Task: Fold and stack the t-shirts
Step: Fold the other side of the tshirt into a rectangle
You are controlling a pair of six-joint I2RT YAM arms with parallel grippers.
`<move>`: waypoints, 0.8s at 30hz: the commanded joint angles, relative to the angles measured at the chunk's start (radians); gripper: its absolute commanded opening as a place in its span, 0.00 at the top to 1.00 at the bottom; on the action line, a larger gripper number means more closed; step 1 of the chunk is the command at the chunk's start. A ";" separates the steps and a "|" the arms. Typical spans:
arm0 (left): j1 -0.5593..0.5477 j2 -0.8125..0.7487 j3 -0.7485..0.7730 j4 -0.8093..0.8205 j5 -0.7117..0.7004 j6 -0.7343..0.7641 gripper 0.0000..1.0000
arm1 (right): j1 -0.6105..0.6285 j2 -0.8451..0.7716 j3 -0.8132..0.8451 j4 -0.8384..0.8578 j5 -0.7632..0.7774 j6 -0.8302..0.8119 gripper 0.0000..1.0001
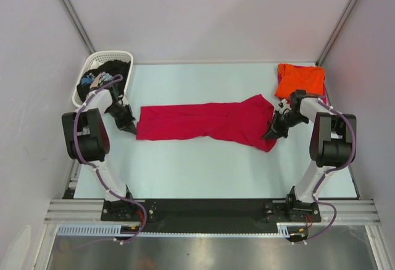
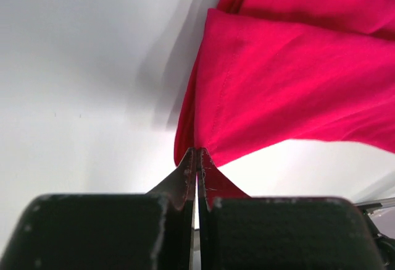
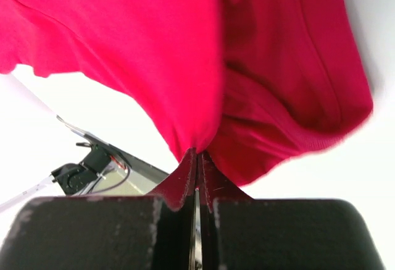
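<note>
The left gripper (image 1: 131, 128) is closed on the left end of the red tee (image 1: 203, 122), and the right gripper (image 1: 271, 133) is closed on its right end. The tee is stretched between them across the table (image 1: 197, 171). The orange tee (image 1: 300, 78) lies at the far right corner; the black tee (image 1: 106, 74) is inside the basket (image 1: 110, 54) at the far left.

A white lattice basket (image 1: 112, 54) sits at the far-left corner of the pale table (image 1: 203, 165).

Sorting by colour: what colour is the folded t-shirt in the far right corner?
That folded cloth t-shirt is bright orange; top external view.
</note>
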 commanded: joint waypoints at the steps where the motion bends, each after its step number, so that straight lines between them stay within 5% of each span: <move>1: 0.006 -0.079 -0.056 -0.061 -0.039 0.003 1.00 | 0.009 -0.042 0.011 -0.123 0.030 -0.015 1.00; 24: 0.006 -0.045 -0.108 -0.090 -0.105 0.006 1.00 | 0.020 -0.116 -0.062 -0.312 0.248 -0.016 1.00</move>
